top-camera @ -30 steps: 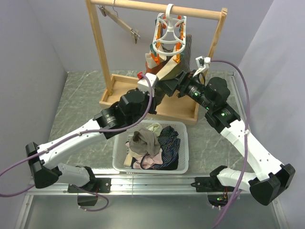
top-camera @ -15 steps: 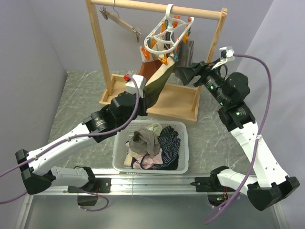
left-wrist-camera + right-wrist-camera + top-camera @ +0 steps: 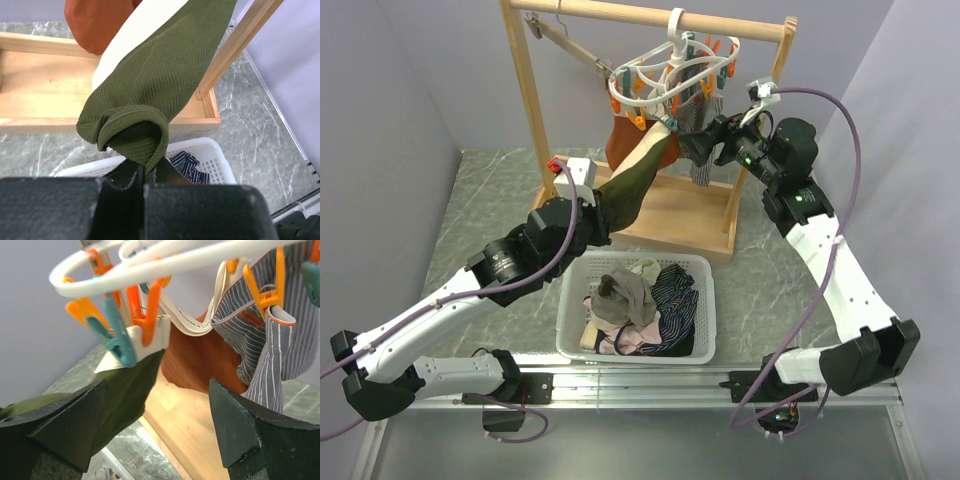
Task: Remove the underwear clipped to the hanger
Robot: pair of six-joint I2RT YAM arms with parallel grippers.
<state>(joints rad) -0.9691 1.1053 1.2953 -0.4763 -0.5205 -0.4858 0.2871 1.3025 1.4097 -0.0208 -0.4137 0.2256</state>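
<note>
Wooden rack on tray base; white basket just in front, navy striped piece inside; marble table.

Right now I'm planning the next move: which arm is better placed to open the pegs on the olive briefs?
Right. The right claw, open, faces the pegs gripping the olive briefs; the left claw is shut on their lower end.
</note>
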